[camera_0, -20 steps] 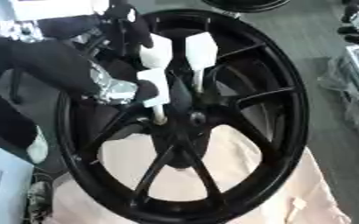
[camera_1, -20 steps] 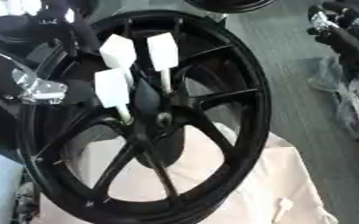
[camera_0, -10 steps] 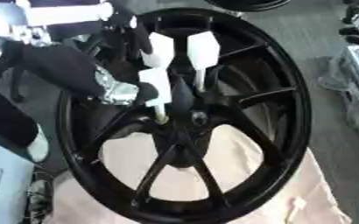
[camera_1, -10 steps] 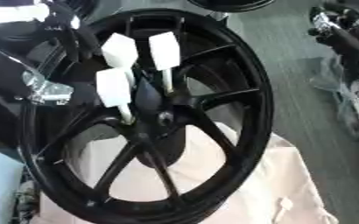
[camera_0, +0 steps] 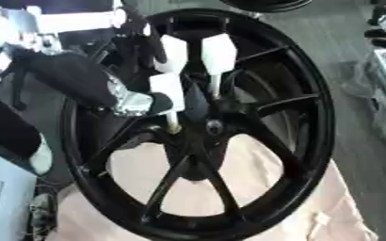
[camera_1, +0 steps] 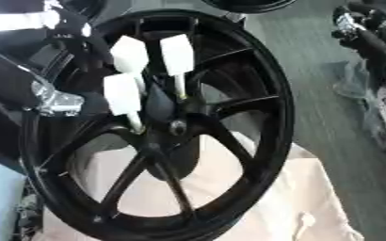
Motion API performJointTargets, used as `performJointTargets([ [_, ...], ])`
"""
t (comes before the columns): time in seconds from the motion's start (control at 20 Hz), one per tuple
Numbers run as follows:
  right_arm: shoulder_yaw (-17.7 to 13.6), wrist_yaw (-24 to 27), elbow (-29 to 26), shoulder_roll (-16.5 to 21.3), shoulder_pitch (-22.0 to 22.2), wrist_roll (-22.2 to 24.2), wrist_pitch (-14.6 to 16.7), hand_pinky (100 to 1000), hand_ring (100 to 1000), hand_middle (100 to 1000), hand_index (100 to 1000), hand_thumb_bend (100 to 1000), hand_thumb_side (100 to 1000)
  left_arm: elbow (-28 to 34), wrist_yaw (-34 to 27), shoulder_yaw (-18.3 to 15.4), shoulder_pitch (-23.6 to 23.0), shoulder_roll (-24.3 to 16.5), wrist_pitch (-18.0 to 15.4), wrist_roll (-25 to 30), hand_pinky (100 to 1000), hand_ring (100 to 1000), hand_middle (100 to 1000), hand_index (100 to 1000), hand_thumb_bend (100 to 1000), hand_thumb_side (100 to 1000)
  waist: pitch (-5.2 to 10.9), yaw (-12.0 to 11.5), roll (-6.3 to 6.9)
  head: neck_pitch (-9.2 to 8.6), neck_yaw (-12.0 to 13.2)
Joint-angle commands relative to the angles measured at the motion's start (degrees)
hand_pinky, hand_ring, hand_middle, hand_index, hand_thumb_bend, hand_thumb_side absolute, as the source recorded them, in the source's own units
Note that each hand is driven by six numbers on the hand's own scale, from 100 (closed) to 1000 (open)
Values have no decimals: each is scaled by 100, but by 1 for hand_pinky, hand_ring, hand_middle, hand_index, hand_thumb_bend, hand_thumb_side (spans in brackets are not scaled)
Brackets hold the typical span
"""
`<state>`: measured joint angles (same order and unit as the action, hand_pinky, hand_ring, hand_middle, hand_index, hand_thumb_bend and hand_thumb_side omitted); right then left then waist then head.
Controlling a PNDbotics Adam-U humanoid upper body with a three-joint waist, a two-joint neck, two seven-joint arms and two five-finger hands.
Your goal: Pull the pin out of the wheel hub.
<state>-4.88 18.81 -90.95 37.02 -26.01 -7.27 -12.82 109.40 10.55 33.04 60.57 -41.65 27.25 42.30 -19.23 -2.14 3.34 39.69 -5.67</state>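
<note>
Can't tell whether left hand grips the pin: fingers motion-blurred. Wheel hub rim cut off at bottom picture edge. Pin's lower end visible against dark hub. Right hand visible at right picture edge.

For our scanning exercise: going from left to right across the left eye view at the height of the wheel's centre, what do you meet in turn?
Robot's black left arm with its silver joint → lowest white-handled pin → round hub bolt at the centre → right side of the large black spoked wheel's rim → grey floor.
</note>
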Motion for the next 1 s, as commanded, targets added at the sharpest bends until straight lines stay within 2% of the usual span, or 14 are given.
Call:
performJointTargets([
  [0.05,-39,-36,-39,110,-74,15,7,880,770,726,902,206,499,-34,56,-34,74,-18,850,862,774,624,623,754,435,497,93,7,-31,-41,10],
  [1.0,-56,-36,-38,95,-75,16,19,881,770,727,903,196,505,-302,177,7,36,124,709,799,764,617,614,740,395,479,58,31,-45,-89,15],
])
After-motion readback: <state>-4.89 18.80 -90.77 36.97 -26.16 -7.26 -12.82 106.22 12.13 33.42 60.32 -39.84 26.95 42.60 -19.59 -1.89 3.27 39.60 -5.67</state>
